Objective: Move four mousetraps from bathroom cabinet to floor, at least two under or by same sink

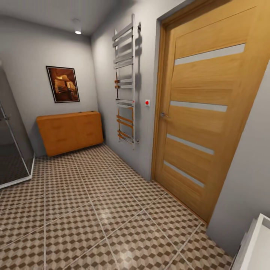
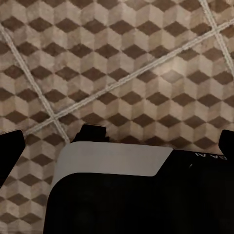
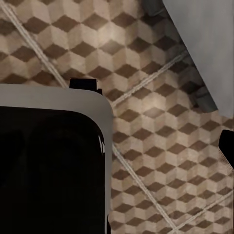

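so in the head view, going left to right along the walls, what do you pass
glass shower screen → framed picture → orange cabinet → chrome towel rail → red wall switch → wooden door → white fixture edge

A home bathroom: towel radiator (image 1: pixel 125 82), shower glass (image 1: pixel 11 127), cube-patterned floor tiles (image 1: pixel 93 213).
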Available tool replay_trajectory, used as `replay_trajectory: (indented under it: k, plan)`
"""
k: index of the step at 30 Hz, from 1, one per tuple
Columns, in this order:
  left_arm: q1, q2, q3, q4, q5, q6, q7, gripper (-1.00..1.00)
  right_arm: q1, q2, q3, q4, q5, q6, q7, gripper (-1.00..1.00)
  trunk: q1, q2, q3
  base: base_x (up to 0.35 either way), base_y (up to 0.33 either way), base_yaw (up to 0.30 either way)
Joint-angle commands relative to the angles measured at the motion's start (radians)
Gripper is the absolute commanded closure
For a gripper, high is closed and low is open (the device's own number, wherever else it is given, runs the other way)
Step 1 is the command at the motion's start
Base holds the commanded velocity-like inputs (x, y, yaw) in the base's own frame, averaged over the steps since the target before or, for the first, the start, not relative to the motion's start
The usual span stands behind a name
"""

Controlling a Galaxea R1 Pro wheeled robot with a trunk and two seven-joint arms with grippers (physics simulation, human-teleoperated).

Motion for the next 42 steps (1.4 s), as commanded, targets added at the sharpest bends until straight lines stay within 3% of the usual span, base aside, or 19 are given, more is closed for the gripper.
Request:
replay_trajectory:
  k: [1, 42]
  plan:
    - [-0.001, 0.0, -0.009, 0.001, 0.008, -0.003, 0.003, -1.0, -0.001, 0.0, -0.005, 0.003, 0.011, -0.006, -0.004, -1.0, 0.0, -0.001, -0.001, 0.0, 0.0, 0.289]
    - [-0.001, 0.0, -0.009, 0.001, 0.008, -0.003, 0.003, -1.0, -0.001, 0.001, -0.005, 0.003, 0.011, -0.005, -0.004, -1.0, 0.0, -0.001, -0.001, 0.0, 0.0, 0.289]
